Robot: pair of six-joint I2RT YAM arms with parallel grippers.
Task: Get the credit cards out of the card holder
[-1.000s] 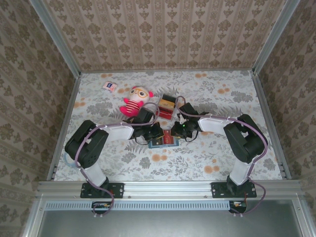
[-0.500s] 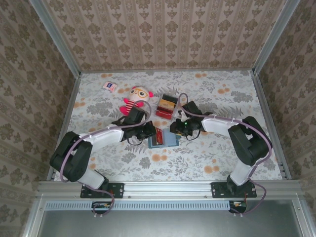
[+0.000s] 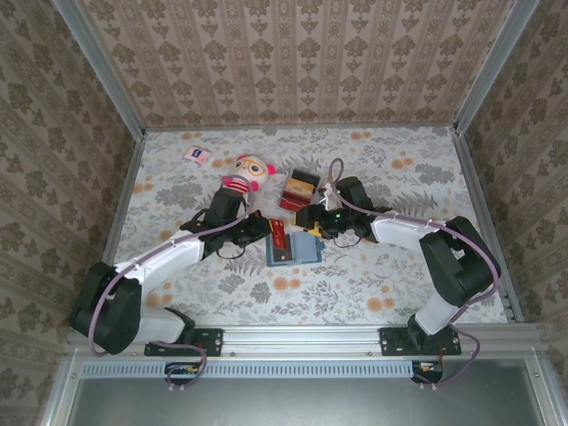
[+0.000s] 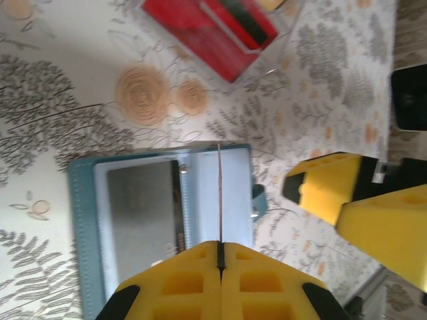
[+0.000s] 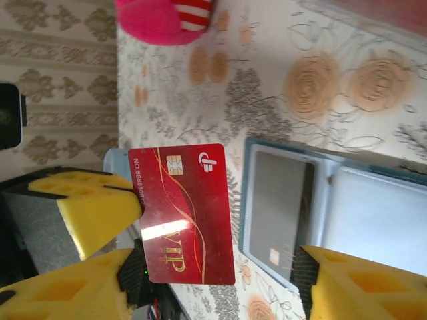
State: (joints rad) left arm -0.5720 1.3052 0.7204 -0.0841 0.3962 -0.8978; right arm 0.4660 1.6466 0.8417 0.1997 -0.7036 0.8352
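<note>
The teal card holder (image 3: 303, 252) lies open on the table, its blue-grey inside up. A dark card (image 4: 143, 200) sits in its left slot (image 5: 277, 207). My left gripper (image 3: 264, 229) is shut on a red credit card (image 3: 279, 235), held just above the holder's left edge. In the left wrist view that card (image 4: 219, 193) shows edge-on, running out from my left gripper (image 4: 219, 244). In the right wrist view the red card (image 5: 180, 213) faces the camera, pinched at its left edge by the left gripper's fingers (image 5: 87, 200). My right gripper (image 5: 220, 267) is open, one finger on each side of the card, and it hangs over the holder's far edge (image 3: 312, 226).
A clear box of red and dark cards (image 3: 299, 190) stands just beyond the holder (image 4: 223, 30). A pink plush doll (image 3: 246, 175) lies to the far left of it. A small white-pink packet (image 3: 197, 155) sits near the back left wall.
The left arm has lifted the red card up and leftward off the holder. The right gripper's jaws have opened wide, and it has shifted slightly toward the far left.
</note>
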